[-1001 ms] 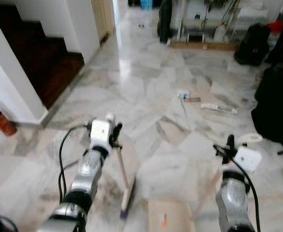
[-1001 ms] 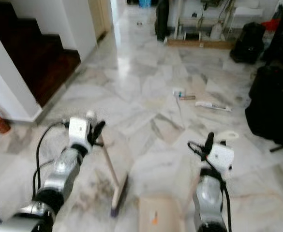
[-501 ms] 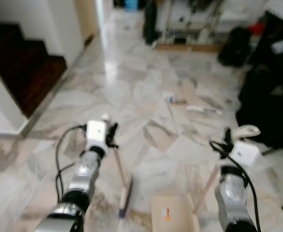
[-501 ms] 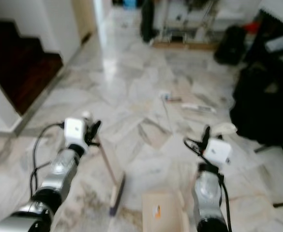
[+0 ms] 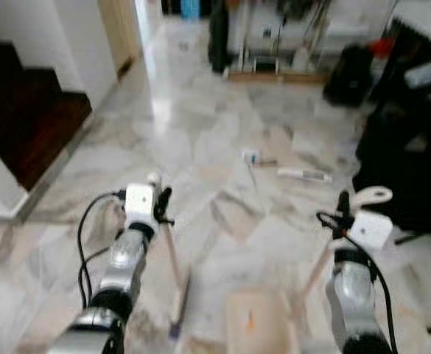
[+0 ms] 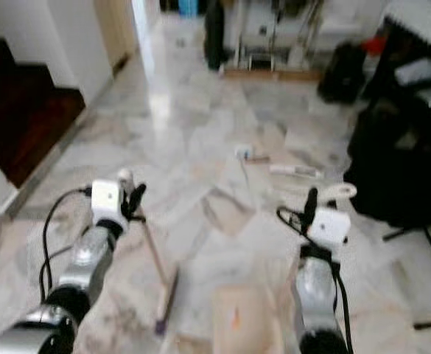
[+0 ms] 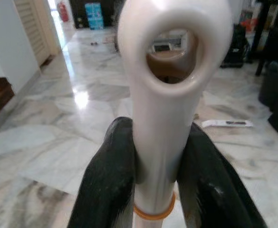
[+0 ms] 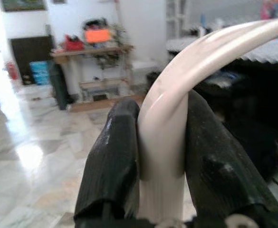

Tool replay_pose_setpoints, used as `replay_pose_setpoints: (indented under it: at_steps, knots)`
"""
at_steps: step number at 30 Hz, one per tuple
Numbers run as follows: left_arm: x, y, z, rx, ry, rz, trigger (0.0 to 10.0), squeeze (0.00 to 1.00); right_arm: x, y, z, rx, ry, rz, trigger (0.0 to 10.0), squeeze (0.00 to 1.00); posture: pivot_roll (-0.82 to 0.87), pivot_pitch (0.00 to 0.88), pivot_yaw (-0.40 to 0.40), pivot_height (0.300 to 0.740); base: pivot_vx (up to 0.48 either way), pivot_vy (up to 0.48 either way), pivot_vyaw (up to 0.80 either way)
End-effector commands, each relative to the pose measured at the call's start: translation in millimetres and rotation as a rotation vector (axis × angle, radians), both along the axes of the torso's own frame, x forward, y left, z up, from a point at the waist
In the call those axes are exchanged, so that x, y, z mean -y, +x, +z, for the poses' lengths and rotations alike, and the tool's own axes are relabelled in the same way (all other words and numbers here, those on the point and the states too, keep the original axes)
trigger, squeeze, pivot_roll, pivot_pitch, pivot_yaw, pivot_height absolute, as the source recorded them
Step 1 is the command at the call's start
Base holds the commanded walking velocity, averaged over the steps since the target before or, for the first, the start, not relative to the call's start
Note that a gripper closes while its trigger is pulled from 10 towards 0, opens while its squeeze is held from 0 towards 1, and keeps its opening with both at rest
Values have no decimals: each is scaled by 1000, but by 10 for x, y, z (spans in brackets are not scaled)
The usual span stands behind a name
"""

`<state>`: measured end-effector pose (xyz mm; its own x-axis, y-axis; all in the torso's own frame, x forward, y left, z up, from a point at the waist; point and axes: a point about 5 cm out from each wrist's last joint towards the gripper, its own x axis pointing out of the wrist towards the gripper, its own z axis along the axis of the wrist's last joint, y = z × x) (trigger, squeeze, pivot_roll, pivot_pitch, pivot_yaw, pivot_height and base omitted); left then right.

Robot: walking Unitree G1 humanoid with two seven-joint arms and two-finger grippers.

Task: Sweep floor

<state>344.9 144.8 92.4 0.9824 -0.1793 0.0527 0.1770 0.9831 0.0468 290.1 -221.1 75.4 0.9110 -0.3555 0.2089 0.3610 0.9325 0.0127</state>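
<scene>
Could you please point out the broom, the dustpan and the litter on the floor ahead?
broom (image 5: 176, 271): left eye view, on its wooden handle.
dustpan (image 5: 253, 324): left eye view, on its tan pan.
litter (image 5: 303, 174): left eye view, on the long white piece.

Blurred dustpan (image 5: 256, 324), bottom-edge cropped.

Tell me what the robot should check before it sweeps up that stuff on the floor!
1. Left gripper squeezing the broom handle: ok.
2. Right gripper squeezing the dustpan handle: ok.
3. Broom head down at the floor: ok.
4. Dustpan low in front of the robot: ok, though blurred.
5. Litter lying ahead on the marble floor: ok, not yet reached.
6. Path past the black bags on the robot's right: cannot tell.
</scene>
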Motion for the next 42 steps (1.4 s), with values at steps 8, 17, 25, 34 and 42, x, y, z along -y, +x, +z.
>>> replay_pose_setpoints:
  at_steps: [8,17,25,34,42]
  knots:
    - [21,47,122,55,-11,-3,10000,0,-38,72,114,36,-17,20,10000,0,37,0,8,740,268,0,0]
    - [24,54,131,57,-12,-5,10000,0,-42,74,115,36,-14,17,10000,0,40,1,11,740,267,0,0]
    - [22,55,135,58,-9,-7,10000,0,-50,70,110,33,-12,16,10000,0,40,4,13,740,267,0,0]
    - [23,51,137,61,-11,-9,10000,0,-58,62,109,34,-14,17,10000,0,43,9,12,740,268,0,0]
    - [21,41,130,62,-9,-7,10000,0,-65,61,100,30,-9,19,10000,0,54,10,6,740,267,0,0]
